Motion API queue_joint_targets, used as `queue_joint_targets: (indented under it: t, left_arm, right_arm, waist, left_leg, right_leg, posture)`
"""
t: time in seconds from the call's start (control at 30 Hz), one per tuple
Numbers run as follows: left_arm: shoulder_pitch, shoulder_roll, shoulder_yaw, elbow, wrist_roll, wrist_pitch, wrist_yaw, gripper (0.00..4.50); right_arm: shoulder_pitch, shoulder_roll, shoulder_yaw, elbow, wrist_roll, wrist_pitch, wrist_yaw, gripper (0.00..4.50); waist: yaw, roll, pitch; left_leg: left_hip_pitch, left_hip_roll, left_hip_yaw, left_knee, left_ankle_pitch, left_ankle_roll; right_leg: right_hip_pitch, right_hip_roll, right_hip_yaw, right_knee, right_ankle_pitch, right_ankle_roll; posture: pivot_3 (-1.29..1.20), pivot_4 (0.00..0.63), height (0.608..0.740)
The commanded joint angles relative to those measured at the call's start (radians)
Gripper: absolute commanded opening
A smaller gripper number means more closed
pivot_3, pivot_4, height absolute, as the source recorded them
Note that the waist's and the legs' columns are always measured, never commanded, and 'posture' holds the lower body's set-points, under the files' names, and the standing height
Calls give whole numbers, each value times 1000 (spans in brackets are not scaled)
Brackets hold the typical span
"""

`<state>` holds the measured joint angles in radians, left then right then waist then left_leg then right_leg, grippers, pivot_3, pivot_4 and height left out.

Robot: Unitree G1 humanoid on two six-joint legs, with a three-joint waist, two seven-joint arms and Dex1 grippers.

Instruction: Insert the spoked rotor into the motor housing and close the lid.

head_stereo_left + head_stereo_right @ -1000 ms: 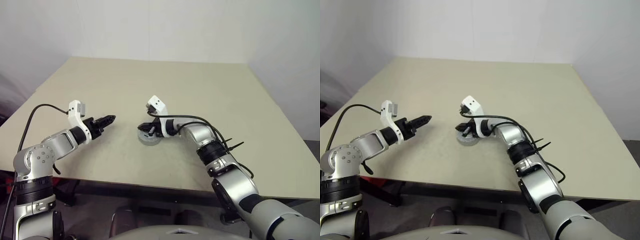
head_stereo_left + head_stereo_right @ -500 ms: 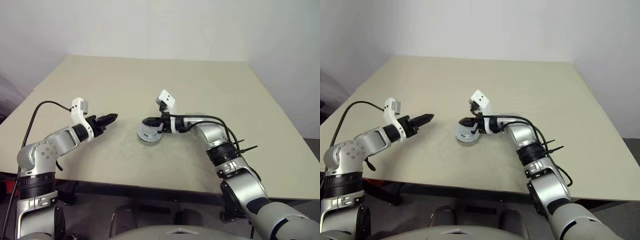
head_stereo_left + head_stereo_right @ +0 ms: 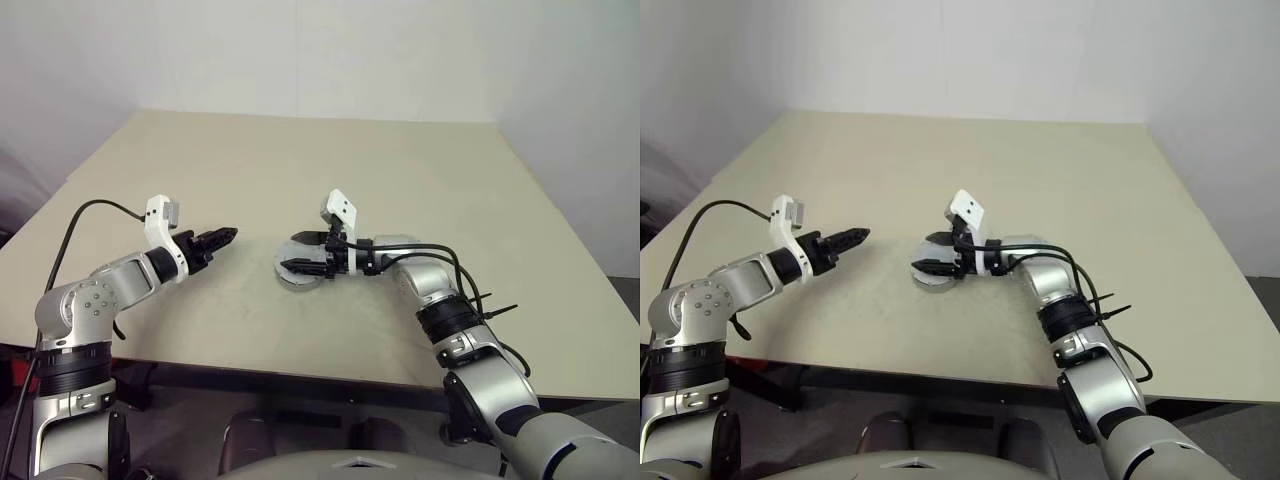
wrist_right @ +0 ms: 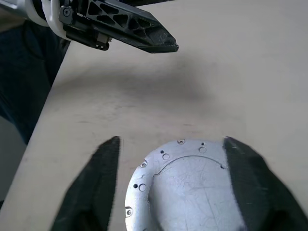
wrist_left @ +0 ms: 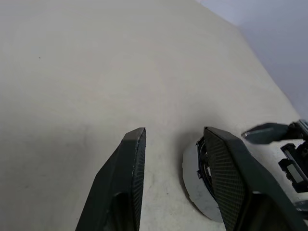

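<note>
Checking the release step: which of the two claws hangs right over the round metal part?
The right claw, fingers spread wide above the silver motor housing. The left claw hovers apart over the bare table.

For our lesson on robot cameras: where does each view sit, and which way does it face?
Eye views: on the head, looking down at the table; both arms show.
Left wrist: along the left hand toward the lid.
Right wrist: over the open right hand, onto the lid.
Shared: all show the lid; the right wrist view also shows the left hand.
</note>
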<state>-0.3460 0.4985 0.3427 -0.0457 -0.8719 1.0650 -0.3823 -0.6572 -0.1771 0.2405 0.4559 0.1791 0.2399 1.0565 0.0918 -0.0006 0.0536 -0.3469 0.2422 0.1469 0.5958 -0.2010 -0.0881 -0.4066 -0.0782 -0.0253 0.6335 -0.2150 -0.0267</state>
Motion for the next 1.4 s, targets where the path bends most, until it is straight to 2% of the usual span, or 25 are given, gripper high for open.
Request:
queue_joint_targets:
  t: [0.03, 0.63, 0.73, 0.8, 1.17, 1.4]
  left_arm:
    - [-20, 13, 8, -21, 3, -4, -7, 2014]
    - [-10, 27, 23, -38, -5, 17, -1, 2014]
    - [-12, 28, 23, -39, -6, 18, 1, 2014]
    - [-11, 27, 24, -40, -6, 19, 2, 2014]
    - [-9, 16, 24, -41, -6, 14, 12, 2014]
    - [-4, 13, 28, -48, -13, 16, 21, 2014]
  right_arm:
    - [-17, 10, -8, 12, -3, -24, -14, 4384]
    - [-31, 46, -3, 210, -77, -168, -68, 4384]
    - [-31, 47, -1, 222, -82, -192, -64, 3789]
    - [-30, 47, 0, 226, -85, -202, -58, 3209]
    - [-49, 55, 11, 284, -144, -267, -114, 3191]
    - [-49, 63, 25, 281, -147, -253, -84, 3191]
  waist:
    - [0, 0, 0]
    - [-5, 0, 0]
    - [-8, 0, 0]
    - [-10, 0, 0]
    - [-17, 0, 0]
    - [-23, 0, 0]
  left_leg:
    - [0, 0, 0, 0, 0, 0]
    - [0, 0, 0, -1, -1, 2]
    - [0, 0, 0, -1, -1, 2]
    - [0, 0, 0, -1, -1, 2]
    - [0, 0, 0, -1, -2, 3]
    - [0, 0, 0, -2, -2, 3]
  right_leg:
    - [0, 0, 0, 0, 0, 0]
    - [0, 0, 0, -1, 0, 0]
    - [0, 0, 0, -1, 0, 0]
    - [0, 0, 0, -1, 0, 0]
    - [0, 0, 0, -2, 0, 0]
    - [1, 0, 0, -2, 0, 0]
  posture:
    - [0, 0, 740]
    - [0, 0, 740]
    - [0, 0, 740]
    - [0, 0, 740]
    - [0, 0, 740]
    - [0, 0, 740]
